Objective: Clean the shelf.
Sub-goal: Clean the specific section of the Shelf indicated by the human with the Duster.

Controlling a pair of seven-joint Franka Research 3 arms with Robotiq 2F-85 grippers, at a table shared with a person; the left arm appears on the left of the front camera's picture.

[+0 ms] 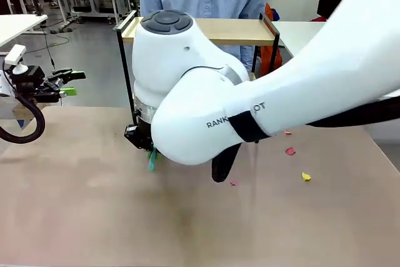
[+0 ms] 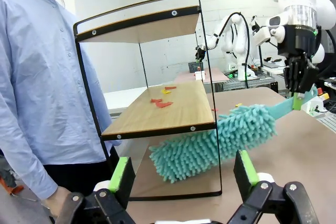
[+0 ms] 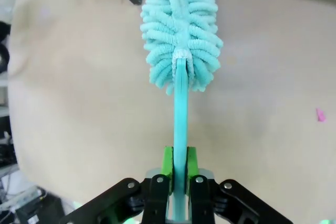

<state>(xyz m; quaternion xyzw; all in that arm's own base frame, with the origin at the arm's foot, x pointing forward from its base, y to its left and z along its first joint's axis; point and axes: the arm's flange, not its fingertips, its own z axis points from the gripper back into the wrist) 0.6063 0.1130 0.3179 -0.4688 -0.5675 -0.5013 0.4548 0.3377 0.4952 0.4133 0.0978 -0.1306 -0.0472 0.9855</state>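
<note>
Pinching a teal microfibre duster (image 3: 181, 30) by its flat handle in the right gripper (image 3: 178, 163), green pads squeezed onto the plastic from both sides. Out past the fingertips: fluffy head pointing away, low over the tan table (image 1: 94, 204), level with the gap beneath the lower board of the shelf (image 2: 157, 111) and crossing one thin frame leg; touching it or not, cannot tell. Just above the head, on that lower board: red and yellow paper scraps (image 2: 163, 103), not yet swept. Off to the side on the table top, more loose scraps (image 1: 290, 151). Beyond the shelf, close against it, a person (image 2: 47, 77) in a light blue shirt. Well back from all that, hovering with the left gripper (image 2: 182, 174), pads spread wide, nothing between them. Looks like the approach, with the sweeping itself to come. Risks from here: snagging head or handle on the black frame and shoving or tipping the light rack toward the person; twisting the thin handle out of so narrow a pinch under side load; flicking scraps onto the table instead of gathering them.
</note>
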